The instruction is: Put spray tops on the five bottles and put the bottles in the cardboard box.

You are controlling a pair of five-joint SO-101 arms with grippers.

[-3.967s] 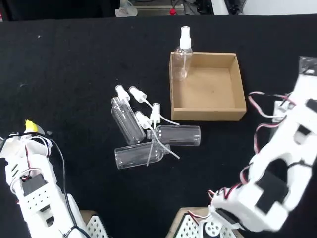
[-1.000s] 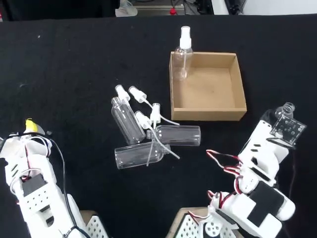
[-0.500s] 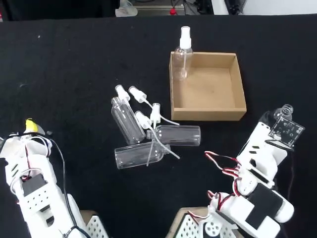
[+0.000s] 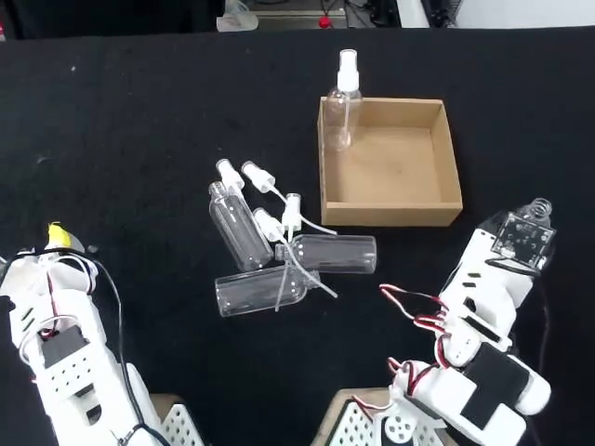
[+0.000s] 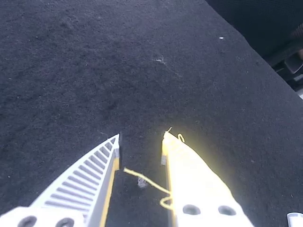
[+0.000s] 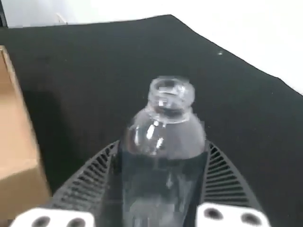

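Off the front right corner of the cardboard box [image 4: 390, 216], the right gripper [image 6: 161, 146] grips an uncapped bottle [image 6: 165, 118]
Its wrist view shows both jaws pressed on the clear body; the high view adds three capless bottles [image 4: 260, 290] lying among loose spray tops [image 4: 258, 175] left of the box and a capped bottle [image 4: 342, 102] upright at its far left corner. The left gripper [image 5: 141, 142] holds its jaws slightly apart over black cloth [image 5: 142, 56]

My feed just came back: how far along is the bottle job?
Done: one capped bottle stands in a corner of the box. In hand: the right end effector grips an uncapped bottle. Left: three bare bottles and four loose spray tops lie on the table; the left end effector hangs open, holding nothing.
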